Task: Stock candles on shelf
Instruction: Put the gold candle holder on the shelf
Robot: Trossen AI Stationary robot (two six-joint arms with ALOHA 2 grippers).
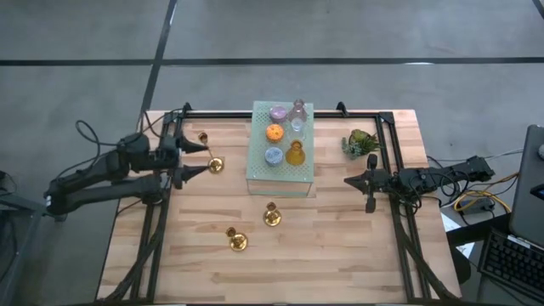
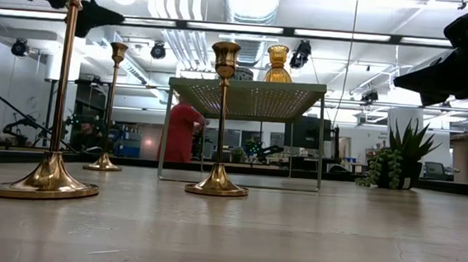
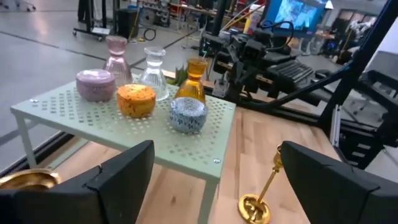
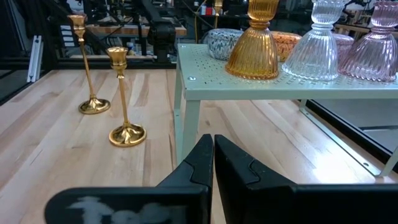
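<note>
The mint-green perforated shelf (image 1: pixel 281 174) stands at the table's middle, toward the far edge. On its top stand the lilac (image 1: pixel 279 112), orange and pale blue candles and the mauve-pink (image 1: pixel 298 108), clear (image 1: pixel 297 124) and amber (image 1: pixel 294 154) glass vases. They also show in the left wrist view, for instance the orange candle (image 3: pixel 136 99). My left gripper (image 1: pixel 194 158) hovers open and empty left of the shelf. My right gripper (image 1: pixel 371 184) hovers shut and empty right of the shelf; it also shows in its own wrist view (image 4: pixel 213 149).
Several brass candlesticks stand on the table: one by my left gripper (image 1: pixel 215 165), two nearer the front edge (image 1: pixel 271 216) (image 1: pixel 237 241). A small green plant (image 1: pixel 359 141) stands right of the shelf. A black frame (image 1: pixel 387 127) runs along the table's edges. A person in red (image 2: pixel 183 131) is far behind.
</note>
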